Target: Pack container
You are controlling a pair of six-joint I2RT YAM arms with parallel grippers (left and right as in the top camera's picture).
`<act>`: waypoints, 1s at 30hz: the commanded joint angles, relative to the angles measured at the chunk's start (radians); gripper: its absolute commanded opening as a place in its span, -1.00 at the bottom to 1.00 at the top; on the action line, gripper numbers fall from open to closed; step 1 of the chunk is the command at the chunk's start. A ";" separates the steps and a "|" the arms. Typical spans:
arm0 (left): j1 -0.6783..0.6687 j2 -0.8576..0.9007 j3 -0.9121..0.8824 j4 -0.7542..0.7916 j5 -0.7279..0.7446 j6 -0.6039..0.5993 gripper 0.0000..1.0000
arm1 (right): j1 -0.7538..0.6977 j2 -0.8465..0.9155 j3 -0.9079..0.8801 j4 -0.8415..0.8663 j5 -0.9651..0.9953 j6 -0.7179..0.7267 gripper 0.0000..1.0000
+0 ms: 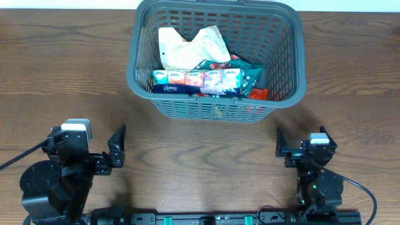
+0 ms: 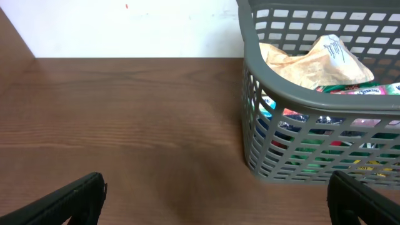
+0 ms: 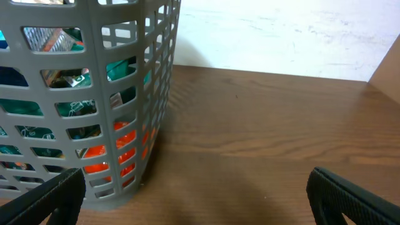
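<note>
Nearest the robot base, left gripper (image 1: 117,148) sits high over the table (image 1: 62,75), jaws spread wide, nothing between them; the left wrist view shows only bare wood between the two black fingers. Right gripper (image 1: 282,145) is the same: jaws apart, empty, black tapered fingers at both lower corners of the right wrist view. Both are well apart from the container (image 1: 212,109), which stands further out, centred at the far side of the table, upright, near wall facing the arms. Table is brown wood-grain laminate, matte, flat. Container is dark grey moulded plastic, rectangular with rounded corners, slotted lattice walls, thick smooth rim, and looks rigid. Inside, at the near side, a row of tissue packs (image 1: 197,80) lies on its side, glossy printed film with blue, red and white panels. Behind it is a crumpled cream paper bag (image 1: 187,47), creased, soft, poking up to about rim level. At the right is a green foil-like packet (image 1: 250,75), shiny, and under it something orange (image 1: 258,94) shows through the slots; can't tell what it is. Progress judgement: packing looks done or close to it, with several items already in, no loose item showing on the table in any view, and neither gripper carrying anything. If anything is left to pack, it is outside these views.
</note>
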 commanded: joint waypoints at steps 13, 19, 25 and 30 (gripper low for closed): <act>-0.011 -0.019 -0.002 -0.026 0.005 0.032 0.97 | -0.004 -0.007 -0.005 0.002 0.010 0.015 0.99; -0.136 -0.139 -0.081 -0.038 0.036 0.096 0.97 | -0.004 -0.007 -0.005 0.002 0.010 0.015 0.98; -0.219 -0.290 -0.299 0.127 0.037 0.269 0.97 | -0.004 -0.007 -0.005 0.002 0.010 0.015 0.98; -0.234 -0.389 -0.469 0.252 0.043 0.288 0.97 | -0.004 -0.007 -0.005 0.002 0.010 0.015 0.98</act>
